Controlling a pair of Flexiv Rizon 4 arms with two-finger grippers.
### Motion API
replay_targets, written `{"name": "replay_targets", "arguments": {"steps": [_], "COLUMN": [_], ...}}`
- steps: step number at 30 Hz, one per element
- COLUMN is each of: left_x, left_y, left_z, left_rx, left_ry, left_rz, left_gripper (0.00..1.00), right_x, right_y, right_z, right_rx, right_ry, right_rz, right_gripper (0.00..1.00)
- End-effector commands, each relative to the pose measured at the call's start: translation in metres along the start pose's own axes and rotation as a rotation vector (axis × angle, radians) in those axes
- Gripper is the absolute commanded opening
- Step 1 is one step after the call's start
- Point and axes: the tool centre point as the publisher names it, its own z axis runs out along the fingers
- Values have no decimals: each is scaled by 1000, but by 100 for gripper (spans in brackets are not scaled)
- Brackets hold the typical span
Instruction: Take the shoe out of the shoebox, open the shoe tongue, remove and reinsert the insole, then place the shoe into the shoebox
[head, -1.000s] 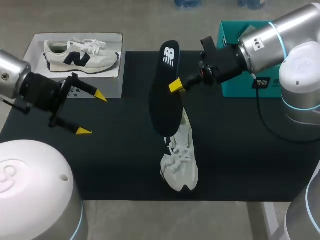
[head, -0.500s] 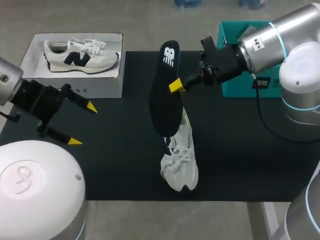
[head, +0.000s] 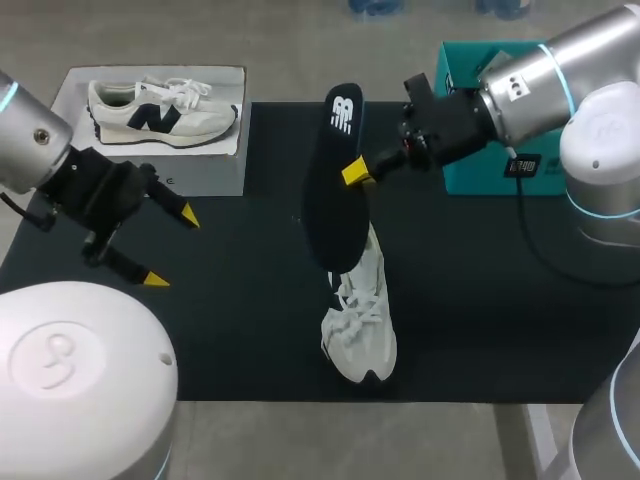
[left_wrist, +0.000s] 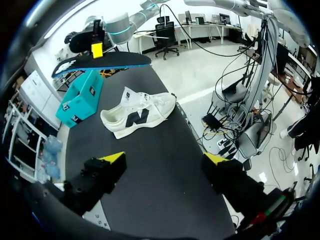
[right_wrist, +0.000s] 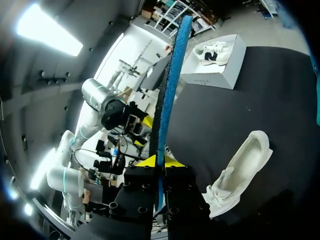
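A white shoe (head: 362, 325) (left_wrist: 137, 114) (right_wrist: 240, 170) lies on the black mat, toe toward the front edge; it also shows ahead of my left gripper and below my right gripper. The black insole (head: 335, 180) hangs upright above the shoe's heel, with my right gripper (head: 353, 172) shut on its edge. Seen edge-on, the insole (right_wrist: 170, 85) rises from between that gripper's fingers (right_wrist: 160, 161). My left gripper (head: 172, 249) hovers open and empty over the mat's left side, well apart from the shoe, and shows wide open in its own view (left_wrist: 164, 158).
A white shoebox (head: 215, 170) with a white-and-navy shoe on top sits at the back left. A teal box (head: 457, 70) stands at the back right under my right arm. The black mat (head: 240, 320) covers the table's middle.
My left gripper has drawn back a little toward the left and the front edge, still open. The right arm and insole have barely shifted; the shoe has not moved.
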Motion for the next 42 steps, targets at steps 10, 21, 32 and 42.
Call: {"name": "replay_targets", "arguments": {"steps": [10, 21, 32, 42], "left_x": [2, 2, 2, 2], "left_y": [-1, -1, -1, -1], "left_z": [0, 0, 0, 0], "left_rx": [-6, -6, -6, -6], "left_ry": [-2, -2, -2, -2], "left_rz": [0, 0, 0, 0], "left_gripper": [100, 100, 100, 100], "right_x": [-46, -89, -89, -89], "right_y": [57, 67, 67, 67], "right_z": [-15, -11, -11, -11], "right_rx": [1, 43, 43, 43], "right_ry": [-42, -126, -126, -126], "right_rz": [-77, -4, -4, -4], "right_gripper": [0, 0, 0, 0]}}
